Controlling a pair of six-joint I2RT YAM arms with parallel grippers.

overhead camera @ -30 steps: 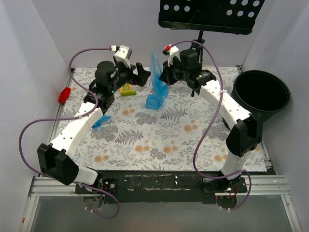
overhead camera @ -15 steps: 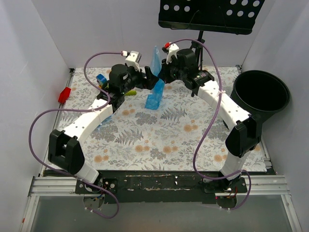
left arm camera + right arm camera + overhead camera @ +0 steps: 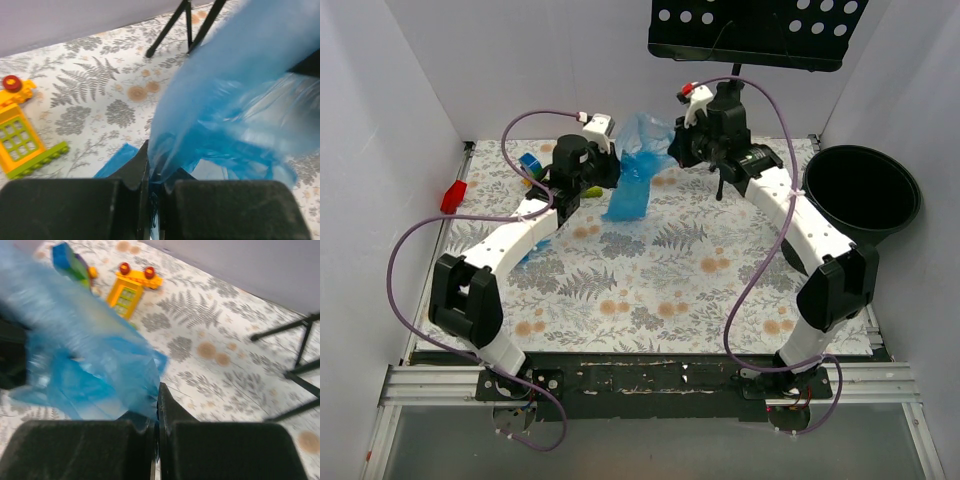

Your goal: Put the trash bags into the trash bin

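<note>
Bright even light, wrist views blurred

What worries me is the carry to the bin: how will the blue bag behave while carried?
Probably floppy: the trash bag sags between the left gripper and right gripper, both shut on it. Likely very light, being thin translucent film. Hanging folds may drag.

No text, label, brand or number can be read, nothing legible made out on trash bags (image 3: pixel 638 165), trash bin (image 3: pixel 865 190), toy blocks (image 3: pixel 20 142), music stand (image 3: pixel 755 30).

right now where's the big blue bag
Top view: the blue bag is held over the mat's far middle, pinched between left gripper and right gripper.
</note>
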